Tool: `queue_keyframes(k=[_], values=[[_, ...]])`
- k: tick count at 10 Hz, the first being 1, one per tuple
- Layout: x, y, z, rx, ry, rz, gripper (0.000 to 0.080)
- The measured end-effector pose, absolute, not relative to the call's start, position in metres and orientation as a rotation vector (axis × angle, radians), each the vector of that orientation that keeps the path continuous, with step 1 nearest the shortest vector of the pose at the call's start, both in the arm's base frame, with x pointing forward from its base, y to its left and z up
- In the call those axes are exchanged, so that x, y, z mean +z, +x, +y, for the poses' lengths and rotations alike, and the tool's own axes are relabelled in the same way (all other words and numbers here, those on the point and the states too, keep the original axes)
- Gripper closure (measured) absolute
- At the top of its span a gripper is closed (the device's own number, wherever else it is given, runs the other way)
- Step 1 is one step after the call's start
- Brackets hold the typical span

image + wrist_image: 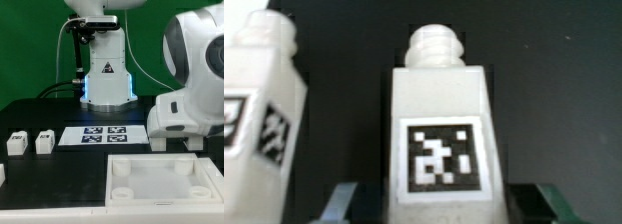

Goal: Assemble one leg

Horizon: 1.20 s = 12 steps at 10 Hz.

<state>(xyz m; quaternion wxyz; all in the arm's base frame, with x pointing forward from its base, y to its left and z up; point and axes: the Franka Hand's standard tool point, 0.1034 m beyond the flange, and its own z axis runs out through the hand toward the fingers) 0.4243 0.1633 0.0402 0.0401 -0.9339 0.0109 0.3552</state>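
Observation:
In the wrist view a leg [441, 120], a white block with a ridged peg on its end and a black-and-white tag on its face, lies between my fingers. My gripper [446, 203] is closed on the leg. One finger [349, 203] and the other finger [544, 203] stand on either side of the leg. A second leg [256, 110] lies close beside the first. In the exterior view my gripper [178, 142] is low at the right, behind the large white piece, and the arm hides the legs there.
Two more legs [16, 143] [44, 143] stand at the exterior view's left, with a further white part [2, 174] at the edge. The marker board [100, 135] lies mid-table. The large white tray-like piece [165, 182] lies in front.

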Motion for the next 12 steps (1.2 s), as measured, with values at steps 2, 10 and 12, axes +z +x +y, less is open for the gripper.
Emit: queue_keyframes(k=[2,10,12], values=[[0.082,0.452,0.153,0.970,-2.864,-0.055,0.0509],[0.163,0.504,0.144,-0.208,-3.002,0.004,0.0509],[0.173,0.547,0.141,-0.477,-2.966,-0.049,0.0509]])
